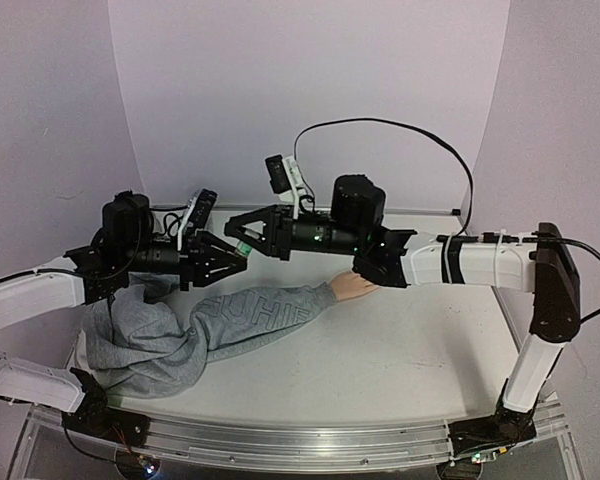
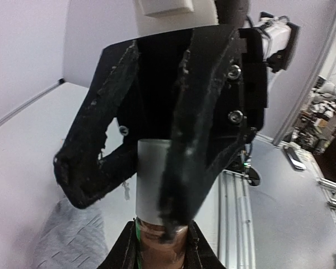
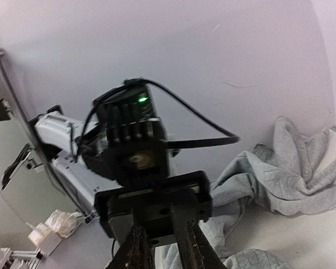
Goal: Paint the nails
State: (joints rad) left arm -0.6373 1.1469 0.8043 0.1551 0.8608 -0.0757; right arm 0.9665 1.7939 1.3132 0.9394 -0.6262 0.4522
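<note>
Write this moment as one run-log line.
left pincer: shut on bottle | right pincer: shut on white cap, cap on bottle | mannequin hand: lying on table, clear of both pincers

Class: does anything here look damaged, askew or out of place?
On the right gripper, closed on the bottle's pale cap, the fingers look ragged and chipped. The grey sweatshirt lies bunched up at the left.

grey sweatshirt (image 1: 150,350) crumpled on white table (image 1: 410,360), left side; pale-capped bottle (image 2: 150,179) aloft above it; lilac backdrop (image 1: 310,80) behind.
</note>
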